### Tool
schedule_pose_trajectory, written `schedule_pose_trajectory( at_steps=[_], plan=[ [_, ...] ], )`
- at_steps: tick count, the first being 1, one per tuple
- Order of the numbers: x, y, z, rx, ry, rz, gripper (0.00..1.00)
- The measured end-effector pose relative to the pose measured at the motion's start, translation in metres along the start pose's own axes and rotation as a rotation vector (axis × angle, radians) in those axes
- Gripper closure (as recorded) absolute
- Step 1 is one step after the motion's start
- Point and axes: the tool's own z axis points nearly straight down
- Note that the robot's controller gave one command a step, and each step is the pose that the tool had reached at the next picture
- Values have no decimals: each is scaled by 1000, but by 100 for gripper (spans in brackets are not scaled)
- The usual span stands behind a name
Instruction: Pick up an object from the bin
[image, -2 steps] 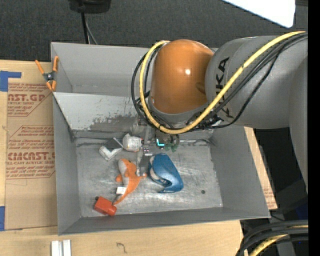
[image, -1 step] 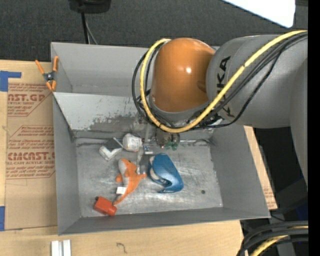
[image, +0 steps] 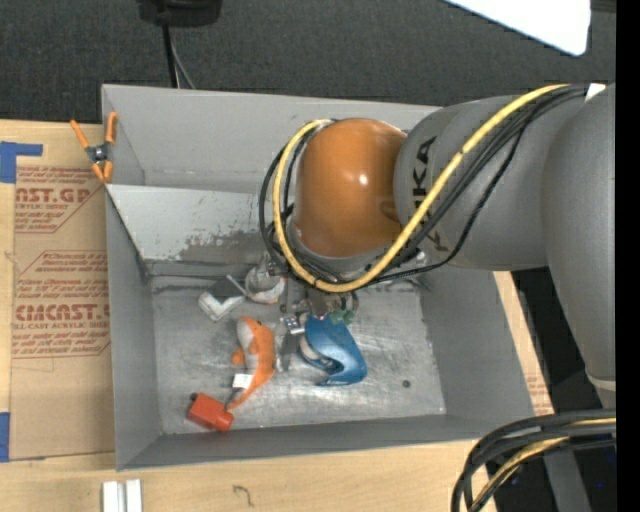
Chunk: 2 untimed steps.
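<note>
Your gripper (image: 291, 338) sits low near the middle of the bin (image: 130, 330), between a blue curved piece (image: 338, 360) and an orange curved strip (image: 259, 352). You cannot tell whether it is apart or together. A red block (image: 209, 411) lies near the bin's lower-left corner.

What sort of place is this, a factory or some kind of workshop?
Probably a robotics lab or test bench: a big grey robot arm reaches into a grey metal bin of odd bits, such as a blue curved piece and a small red block.
</note>
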Motion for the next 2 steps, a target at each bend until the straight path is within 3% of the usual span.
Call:
schedule_pose_trajectory(
  at_steps=[1, 2],
  plan=[
    [4, -11, 18, -1, 4, -265, 0],
    [1, -17, 49, -1, 2, -414, 0]
  ],
)
